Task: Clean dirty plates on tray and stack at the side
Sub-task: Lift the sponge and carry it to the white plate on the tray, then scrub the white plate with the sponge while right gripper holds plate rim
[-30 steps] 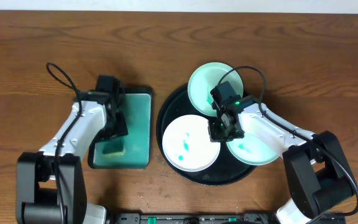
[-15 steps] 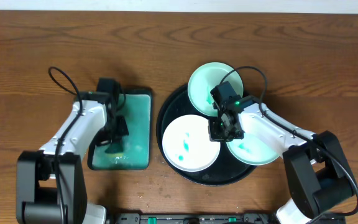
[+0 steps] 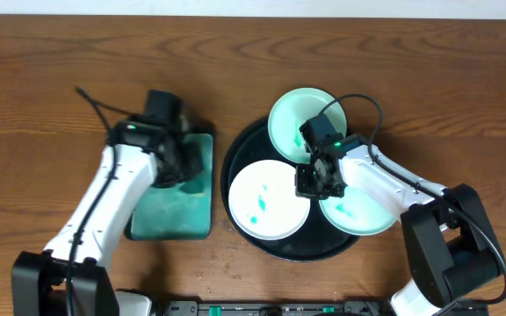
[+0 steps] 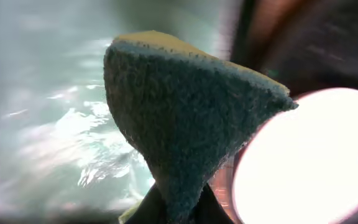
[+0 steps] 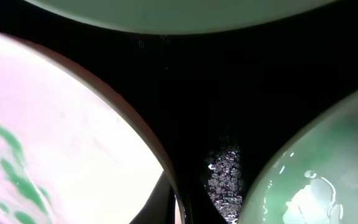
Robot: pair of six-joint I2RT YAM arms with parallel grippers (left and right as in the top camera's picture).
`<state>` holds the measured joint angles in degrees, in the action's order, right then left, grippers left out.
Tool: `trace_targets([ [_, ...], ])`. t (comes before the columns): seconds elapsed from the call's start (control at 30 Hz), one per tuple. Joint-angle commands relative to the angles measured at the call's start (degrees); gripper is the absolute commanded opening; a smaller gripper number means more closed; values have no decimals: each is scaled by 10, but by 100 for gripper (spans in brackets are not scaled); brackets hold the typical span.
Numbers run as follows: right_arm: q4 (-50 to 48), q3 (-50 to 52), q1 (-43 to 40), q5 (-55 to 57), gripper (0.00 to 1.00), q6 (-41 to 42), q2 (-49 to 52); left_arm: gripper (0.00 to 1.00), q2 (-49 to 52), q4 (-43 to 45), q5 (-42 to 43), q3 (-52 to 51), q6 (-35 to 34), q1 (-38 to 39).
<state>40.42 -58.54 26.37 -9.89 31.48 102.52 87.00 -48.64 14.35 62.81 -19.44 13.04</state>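
A robot lab setup is indicated: cabled left arm (image 3: 104,197) and right arm (image 3: 385,180) are mounted at a wood-grain table (image 3: 253,53).

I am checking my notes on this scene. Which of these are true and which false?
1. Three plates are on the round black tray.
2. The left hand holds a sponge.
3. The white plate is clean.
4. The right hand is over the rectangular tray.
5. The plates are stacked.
1. True: three plates sit on the round black tray.
2. True: the left hand is closed on a sponge.
3. False: the white plate has teal smears.
4. False: the right hand is over the round tray, at the white plate's rim. The left hand is at the rectangular tray.
5. False: they lie side by side.
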Motion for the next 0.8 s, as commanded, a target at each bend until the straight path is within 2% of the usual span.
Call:
trace_targets([
  [0.0,-20,2,-18,79,2,41,22,9,6,34,52,-2,0,63],
  [0.1,-20,2,-18,79,4,41,22,15,23,90,51,-11,-11,123],
  [0.3,-12,2,-15,79,4,40,22,15,104,188,53,-18,-86,206],
  [0.43,-12,2,-15,79,4,40,22,16,162,254,97,-18,-123,229],
  [0.67,-7,2,-15,79,4,40,22,15,239,219,80,-18,-167,227],
  [0.77,-8,2,-15,79,4,40,22,14,241,165,17,-16,-181,220],
])
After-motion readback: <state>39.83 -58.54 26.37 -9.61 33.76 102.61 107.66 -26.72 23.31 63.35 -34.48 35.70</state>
